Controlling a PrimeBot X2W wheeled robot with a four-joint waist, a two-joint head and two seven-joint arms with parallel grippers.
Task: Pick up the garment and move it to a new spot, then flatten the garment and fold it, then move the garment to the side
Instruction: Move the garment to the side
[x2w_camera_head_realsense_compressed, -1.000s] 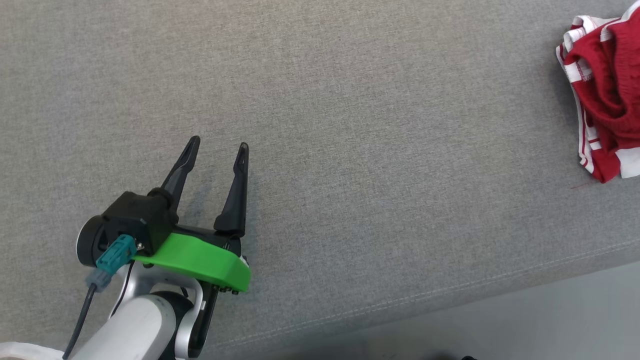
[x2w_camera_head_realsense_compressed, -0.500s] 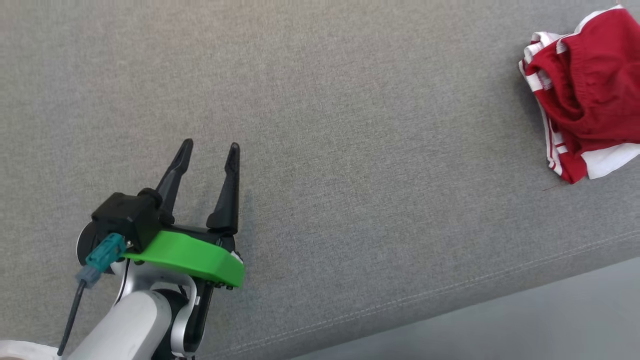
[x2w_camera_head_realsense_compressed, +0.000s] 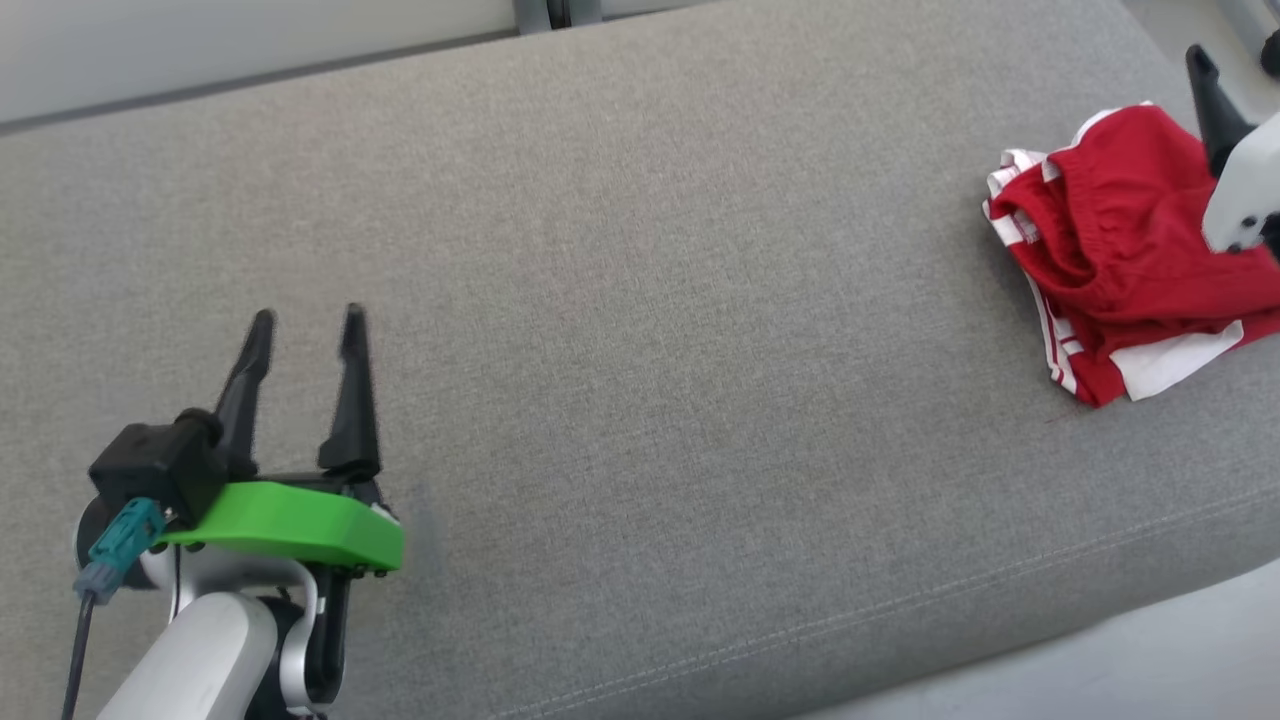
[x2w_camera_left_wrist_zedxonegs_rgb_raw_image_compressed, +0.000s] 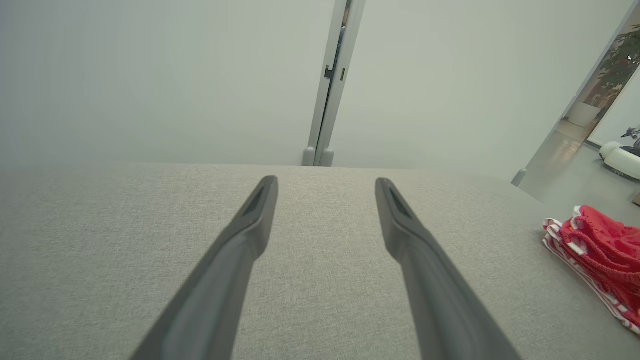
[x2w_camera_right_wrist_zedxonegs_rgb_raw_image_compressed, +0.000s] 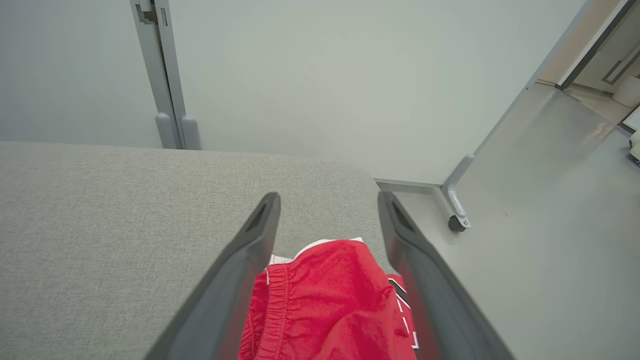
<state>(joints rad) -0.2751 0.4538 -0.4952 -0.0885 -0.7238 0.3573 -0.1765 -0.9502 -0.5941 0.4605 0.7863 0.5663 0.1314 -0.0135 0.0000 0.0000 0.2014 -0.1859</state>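
"Over at the right end of the grey cushion (x2w_camera_head_realsense_compressed: 640, 300) I see the garment (x2w_camera_head_realsense_compressed: 1110, 270). It is red cloth with white stripes and an elastic band, folded in a small stack close to the cushion's far corner."

"Where is your right arm?"

"I have the right gripper (x2w_camera_right_wrist_zedxonegs_rgb_raw_image_compressed: 328, 196) over that stack. On its wrist camera the red cloth lies between the two dark fingers. The jaws stand spread wide and clamp nothing. The fingers do not touch the cloth."

"And the other one?"

"I see the left gripper (x2w_camera_head_realsense_compressed: 307, 316) at the lower left of the head camera, over bare cushion and well apart from the garment. Its jaws are spread wide too, with nothing between them. The fingers point toward the pale wall panels (x2w_camera_left_wrist_zedxonegs_rgb_raw_image_compressed: 150, 75) behind the cushion. From its wrist camera the garment sits off at the right edge."

"Anything around the cushion?"

"I see grey floor (x2w_camera_right_wrist_zedxonegs_rgb_raw_image_compressed: 550, 250) running past its right end. A small caster foot (x2w_camera_right_wrist_zedxonegs_rgb_raw_image_compressed: 456, 223) at the base of a panel stands on it, near the cushion's corner."
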